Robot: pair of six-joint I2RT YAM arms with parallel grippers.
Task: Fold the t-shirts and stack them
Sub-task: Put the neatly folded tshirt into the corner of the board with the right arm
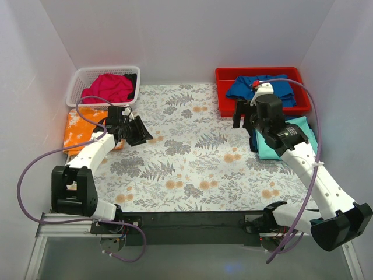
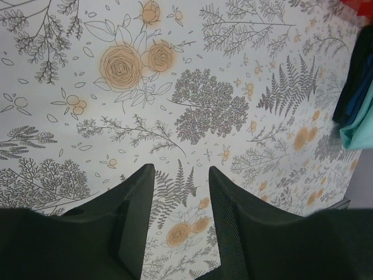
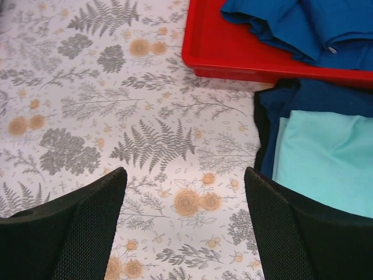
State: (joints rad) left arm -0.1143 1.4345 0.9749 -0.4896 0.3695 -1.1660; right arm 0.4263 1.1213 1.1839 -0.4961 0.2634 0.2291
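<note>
Several shirts were seen around the fern-printed sheet [image 1: 186, 151]. A mint-teal shirt [image 1: 291, 139] was laid folded on a dark blue shirt [image 3: 267, 116] at the sheet's right edge. A royal blue shirt [image 1: 265, 87] was heaped in a red tray [image 1: 224, 102] at the sheet's far right corner. A magenta shirt [image 1: 108, 87] was bunched in a white basket [image 1: 78, 81] at its far left corner. An orange mottled shirt [image 1: 80, 128] was spread at its left edge. The right gripper [image 3: 185, 175] was held over the sheet's right part, jaws wide apart and empty. The left gripper [image 2: 179, 175] was held over its left part, jaws parted, nothing between them.
</note>
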